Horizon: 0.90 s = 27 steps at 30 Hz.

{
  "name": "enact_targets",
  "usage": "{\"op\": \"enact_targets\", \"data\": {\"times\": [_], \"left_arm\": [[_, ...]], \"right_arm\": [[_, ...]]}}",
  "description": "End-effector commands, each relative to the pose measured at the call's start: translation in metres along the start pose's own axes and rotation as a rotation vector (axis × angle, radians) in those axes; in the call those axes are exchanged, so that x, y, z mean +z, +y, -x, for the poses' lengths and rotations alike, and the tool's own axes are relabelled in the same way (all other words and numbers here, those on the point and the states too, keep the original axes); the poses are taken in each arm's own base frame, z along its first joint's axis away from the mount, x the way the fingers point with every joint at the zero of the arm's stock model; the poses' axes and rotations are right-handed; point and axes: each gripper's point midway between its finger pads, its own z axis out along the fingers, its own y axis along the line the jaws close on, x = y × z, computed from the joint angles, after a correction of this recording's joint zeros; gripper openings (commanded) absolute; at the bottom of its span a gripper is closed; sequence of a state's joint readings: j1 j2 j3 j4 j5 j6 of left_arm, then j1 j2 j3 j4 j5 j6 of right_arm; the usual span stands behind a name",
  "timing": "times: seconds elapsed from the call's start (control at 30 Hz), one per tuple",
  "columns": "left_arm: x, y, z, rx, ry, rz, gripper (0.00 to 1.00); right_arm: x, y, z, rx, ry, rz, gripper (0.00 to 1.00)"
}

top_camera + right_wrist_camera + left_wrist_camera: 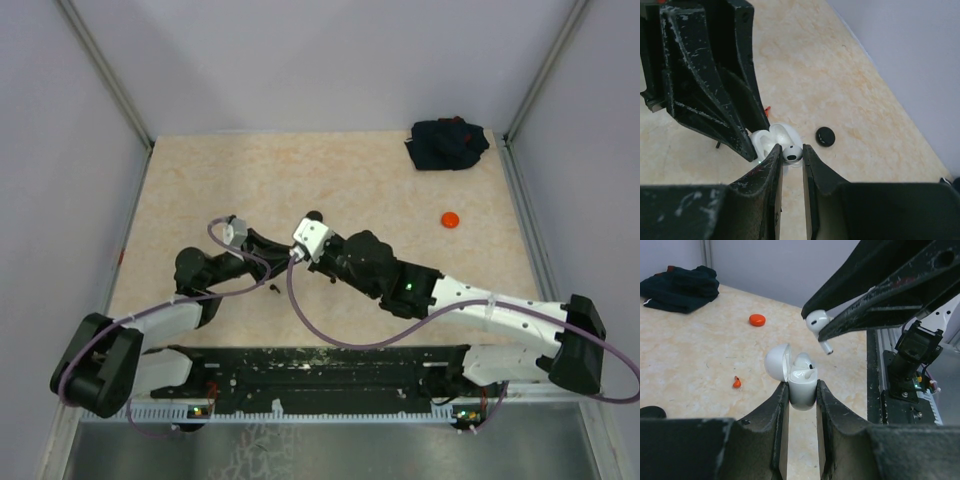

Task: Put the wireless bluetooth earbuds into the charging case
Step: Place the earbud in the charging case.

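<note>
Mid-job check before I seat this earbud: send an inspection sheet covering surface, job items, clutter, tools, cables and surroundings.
Surface: beige marbled table, no spills seen.
Job's things: white charging case, lid open, with a seated white earbud; second white earbud held just above it; red earbud loose on the table.
Clutter: dark cloth, orange puck, black puck.
Grippers: left tool shut on the case; right tool shut on the second white earbud.
Cables: purple cables loop along both arms.
Surroundings: grey walls; nothing else seen.
</note>
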<state>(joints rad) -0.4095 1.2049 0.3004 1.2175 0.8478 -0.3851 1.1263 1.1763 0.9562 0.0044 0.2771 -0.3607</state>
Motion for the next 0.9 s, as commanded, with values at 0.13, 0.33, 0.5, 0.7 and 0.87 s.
{"op": "enact_targets", "data": {"times": [0.13, 0.33, 0.5, 0.7, 0.87], "left_arm": [[0.004, -0.018, 0.020, 0.129, -0.042, -0.059, 0.00], [0.007, -0.022, 0.019, 0.152, -0.032, -0.059, 0.00], [0.007, -0.020, 0.018, 0.159, -0.027, -0.049, 0.00], [0.008, -0.018, 0.016, 0.158, -0.013, -0.034, 0.00], [0.008, -0.019, 0.018, 0.150, -0.021, -0.031, 0.00]], "right_arm": [[-0.010, 0.006, 0.034, -0.120, -0.154, -0.023, 0.15], [-0.015, 0.007, 0.038, -0.203, -0.180, -0.113, 0.14], [-0.018, 0.005, 0.043, -0.221, -0.187, -0.160, 0.14], [-0.020, 0.003, 0.046, -0.246, -0.191, -0.176, 0.14], [-0.014, 0.009, 0.037, -0.281, -0.153, -0.170, 0.14]]}}
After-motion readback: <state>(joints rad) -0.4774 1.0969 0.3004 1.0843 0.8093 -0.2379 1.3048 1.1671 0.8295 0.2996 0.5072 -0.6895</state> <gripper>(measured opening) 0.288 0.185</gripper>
